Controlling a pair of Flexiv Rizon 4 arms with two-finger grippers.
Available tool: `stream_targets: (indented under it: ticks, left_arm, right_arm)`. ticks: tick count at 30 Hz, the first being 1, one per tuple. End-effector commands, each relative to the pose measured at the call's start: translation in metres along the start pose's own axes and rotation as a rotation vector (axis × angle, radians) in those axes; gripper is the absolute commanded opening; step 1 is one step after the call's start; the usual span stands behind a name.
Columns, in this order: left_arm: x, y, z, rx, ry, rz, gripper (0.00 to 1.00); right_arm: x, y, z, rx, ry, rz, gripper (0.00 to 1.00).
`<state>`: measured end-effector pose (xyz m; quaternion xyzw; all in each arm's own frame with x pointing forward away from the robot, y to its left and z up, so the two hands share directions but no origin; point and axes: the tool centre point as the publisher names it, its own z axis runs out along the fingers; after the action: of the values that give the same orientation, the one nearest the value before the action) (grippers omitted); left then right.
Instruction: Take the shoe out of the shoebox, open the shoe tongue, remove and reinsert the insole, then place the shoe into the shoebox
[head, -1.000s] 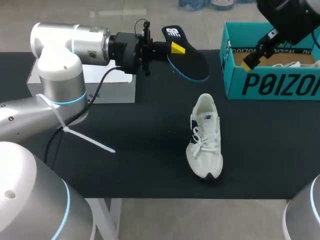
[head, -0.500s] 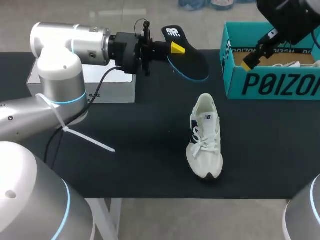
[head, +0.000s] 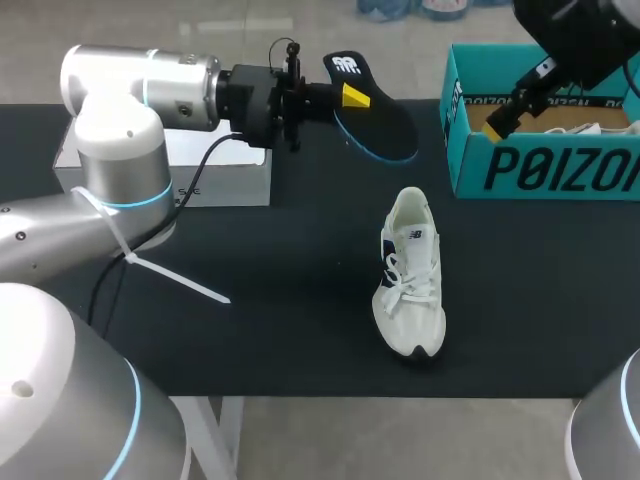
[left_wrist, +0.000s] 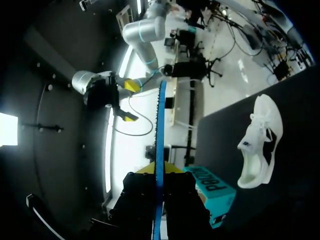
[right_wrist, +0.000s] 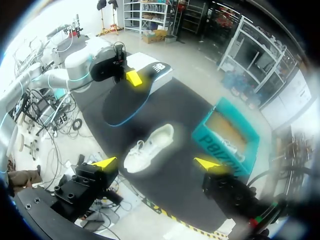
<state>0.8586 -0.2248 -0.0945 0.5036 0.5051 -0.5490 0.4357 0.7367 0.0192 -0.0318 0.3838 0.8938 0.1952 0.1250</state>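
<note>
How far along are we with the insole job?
Done: the shoe lies on the table outside the shoebox, and the insole is out. In hand: the left gripper is shut on the insole, held above the table; the right gripper is open and empty. Left: reinsert the insole, then box the shoe.

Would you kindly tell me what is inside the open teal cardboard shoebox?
Only part of a white shoe shows inside the teal cardboard shoebox; its front wall hides the rest.
</note>
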Motion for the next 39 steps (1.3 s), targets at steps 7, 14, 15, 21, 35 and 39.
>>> stream_targets:
  ticks: [7, 14, 15, 21, 35, 39]
  left_arm:
    - [0.0, -0.001, 0.001, -0.003, -0.001, 0.002, 0.0]
    - [0.028, 0.014, 0.027, 0.381, -0.074, 0.274, 0.0]
    - [0.035, 0.016, 0.03, 0.422, -0.071, 0.29, 0.0]
    - [0.06, 0.034, 0.043, 0.511, -0.105, 0.37, 0.0]
    - [0.054, 0.029, 0.041, 0.456, -0.035, 0.465, 0.0]
    - [0.056, 0.016, 0.034, 0.427, -0.042, 0.459, 0.0]
  right_arm:
    - [0.0, 0.003, 0.001, 0.006, 0.001, 0.001, 1.0]
    - [0.0, 0.003, 0.001, 0.006, 0.001, 0.001, 1.0]
    - [0.0, 0.003, 0.001, 0.006, 0.001, 0.001, 1.0]
    - [0.0, 0.003, 0.001, 0.006, 0.001, 0.001, 1.0]
    - [0.0, 0.003, 0.001, 0.006, 0.001, 0.001, 1.0]
    - [0.0, 0.003, 0.001, 0.006, 0.001, 0.001, 1.0]
